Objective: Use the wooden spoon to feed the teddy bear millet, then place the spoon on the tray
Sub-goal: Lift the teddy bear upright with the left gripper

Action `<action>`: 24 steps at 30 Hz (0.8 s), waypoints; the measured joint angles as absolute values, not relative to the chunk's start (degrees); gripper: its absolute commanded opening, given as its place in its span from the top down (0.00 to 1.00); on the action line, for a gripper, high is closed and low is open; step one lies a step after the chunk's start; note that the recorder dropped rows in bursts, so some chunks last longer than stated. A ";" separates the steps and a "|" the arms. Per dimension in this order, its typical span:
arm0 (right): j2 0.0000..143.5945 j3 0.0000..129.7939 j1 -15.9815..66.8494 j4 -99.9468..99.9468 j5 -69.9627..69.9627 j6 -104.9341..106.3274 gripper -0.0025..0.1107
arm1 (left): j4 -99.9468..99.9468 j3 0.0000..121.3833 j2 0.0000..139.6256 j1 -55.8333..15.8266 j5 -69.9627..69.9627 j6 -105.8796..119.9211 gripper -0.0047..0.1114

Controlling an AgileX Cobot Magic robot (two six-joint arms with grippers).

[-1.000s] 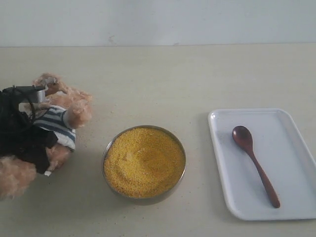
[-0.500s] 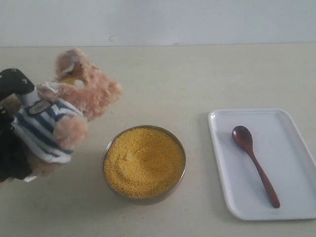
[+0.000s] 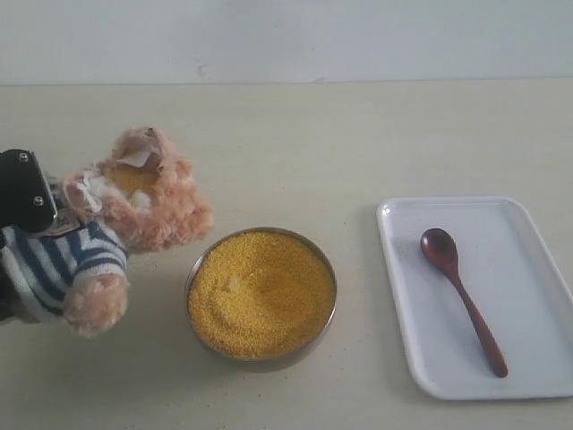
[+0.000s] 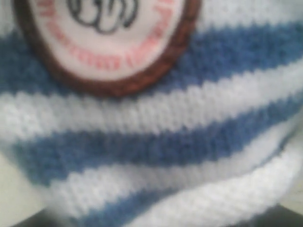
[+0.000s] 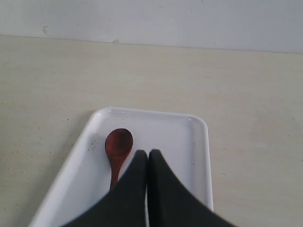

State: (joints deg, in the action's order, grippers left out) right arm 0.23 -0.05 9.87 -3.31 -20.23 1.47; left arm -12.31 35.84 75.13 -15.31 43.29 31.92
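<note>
The teddy bear (image 3: pixel 134 202) leans at the left of the table, its head close to the metal bowl's rim (image 3: pixel 192 269). My left gripper (image 3: pixel 22 193) shows only as black parts at the left edge, partly over the bear's shirt. In the left wrist view the striped shirt (image 4: pixel 151 142) and its badge (image 4: pixel 109 38) fill the picture and hide the jaws. Yellow millet (image 3: pixel 260 291) fills the bowl. The wooden spoon (image 3: pixel 461 296) lies on the white tray (image 3: pixel 528 269). My right gripper (image 5: pixel 147 153) hovers shut and empty short of the tray (image 5: pixel 175 137), pointing toward it.
A pale wall runs along the table's far edge (image 3: pixel 286 82). Bare tabletop lies between the bowl and the tray and behind both.
The bear was lying low at the left edge, then rose upright, and now its head has dropped lower, near the bowl. Spoon, tray and bowl have not moved.
</note>
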 measured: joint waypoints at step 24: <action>8.37 9.24 9.87 4.49 15.36 -27.59 0.98 | -16.95 35.58 74.66 -15.31 45.33 24.41 0.93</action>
